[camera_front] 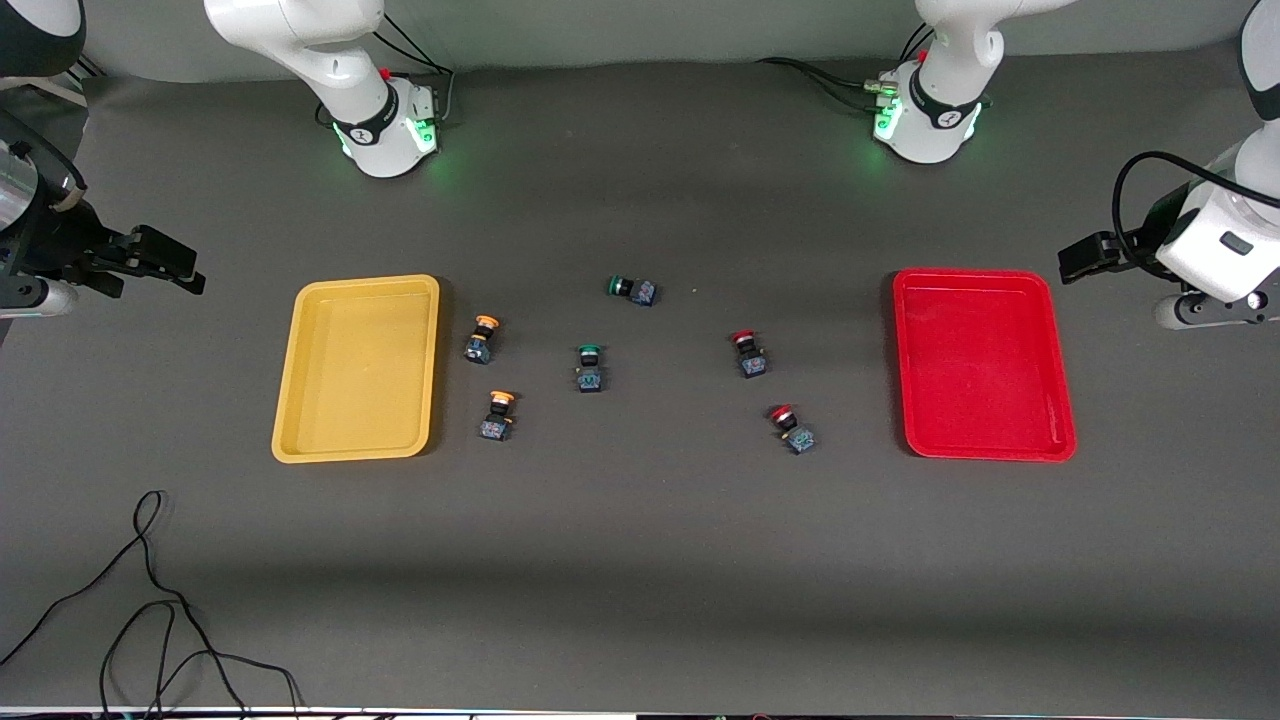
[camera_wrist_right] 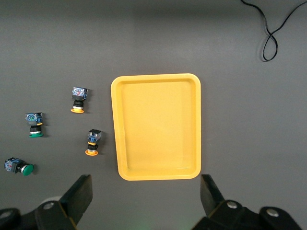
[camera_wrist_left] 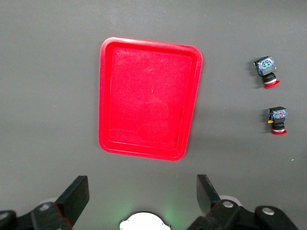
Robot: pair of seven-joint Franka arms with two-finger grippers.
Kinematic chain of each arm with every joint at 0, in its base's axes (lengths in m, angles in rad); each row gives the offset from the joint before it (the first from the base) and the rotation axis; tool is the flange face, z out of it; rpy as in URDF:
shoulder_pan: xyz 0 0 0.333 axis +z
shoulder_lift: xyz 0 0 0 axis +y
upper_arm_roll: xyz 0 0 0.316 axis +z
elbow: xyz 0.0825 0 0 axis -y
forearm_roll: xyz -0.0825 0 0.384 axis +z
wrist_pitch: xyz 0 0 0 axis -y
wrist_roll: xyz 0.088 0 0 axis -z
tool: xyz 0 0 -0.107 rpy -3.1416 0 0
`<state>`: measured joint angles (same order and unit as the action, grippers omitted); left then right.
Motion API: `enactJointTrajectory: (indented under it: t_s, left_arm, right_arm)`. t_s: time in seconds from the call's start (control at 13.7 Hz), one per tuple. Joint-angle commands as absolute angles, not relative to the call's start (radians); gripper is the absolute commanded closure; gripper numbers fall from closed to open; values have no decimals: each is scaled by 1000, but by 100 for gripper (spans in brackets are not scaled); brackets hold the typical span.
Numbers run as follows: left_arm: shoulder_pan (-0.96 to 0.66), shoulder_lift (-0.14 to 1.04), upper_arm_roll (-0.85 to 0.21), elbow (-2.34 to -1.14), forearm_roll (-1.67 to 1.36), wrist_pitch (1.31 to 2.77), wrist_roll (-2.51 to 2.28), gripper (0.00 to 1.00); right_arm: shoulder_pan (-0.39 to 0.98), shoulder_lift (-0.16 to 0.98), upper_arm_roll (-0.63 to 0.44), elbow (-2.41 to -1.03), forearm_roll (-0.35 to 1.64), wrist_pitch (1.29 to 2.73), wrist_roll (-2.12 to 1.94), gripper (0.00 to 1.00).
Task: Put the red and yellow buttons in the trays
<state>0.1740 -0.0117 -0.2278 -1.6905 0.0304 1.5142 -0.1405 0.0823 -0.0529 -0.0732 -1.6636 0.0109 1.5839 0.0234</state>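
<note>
Jaws apart on my right gripper (camera_wrist_right: 144, 191), waiting above the bench (camera_front: 640, 560) at nine o'clock of the yellow tray (camera_front: 357, 368). Two yellow buttons (camera_front: 482, 338) lie at its three o'clock, two red buttons (camera_front: 749, 354) at nine o'clock of the red tray (camera_front: 983, 364). My left gripper (camera_wrist_left: 141, 194) waits, spread wide.

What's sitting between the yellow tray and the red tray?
Front view: six buttons lie between the yellow tray and red tray: two yellow buttons, two green buttons, then two red buttons.
</note>
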Motion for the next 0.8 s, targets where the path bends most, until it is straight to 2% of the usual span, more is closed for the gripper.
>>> enactJointTrajectory:
  t_s: [0.0, 0.44, 0.73]
  left_arm:
    - [164, -6, -221, -1695, 44, 1537, -147, 0]
    - [164, 3, -221, -1697, 44, 1545, -158, 0]
    - [164, 49, -221, -1669, 40, 1543, -189, 0]
  right_arm:
    - [83, -48, -72, -1643, -5, 1563, 5, 0]
    - [144, 14, -68, -1663, 20, 1589, 70, 0]
    - [302, 75, -69, -1761, 80, 1731, 251, 0]
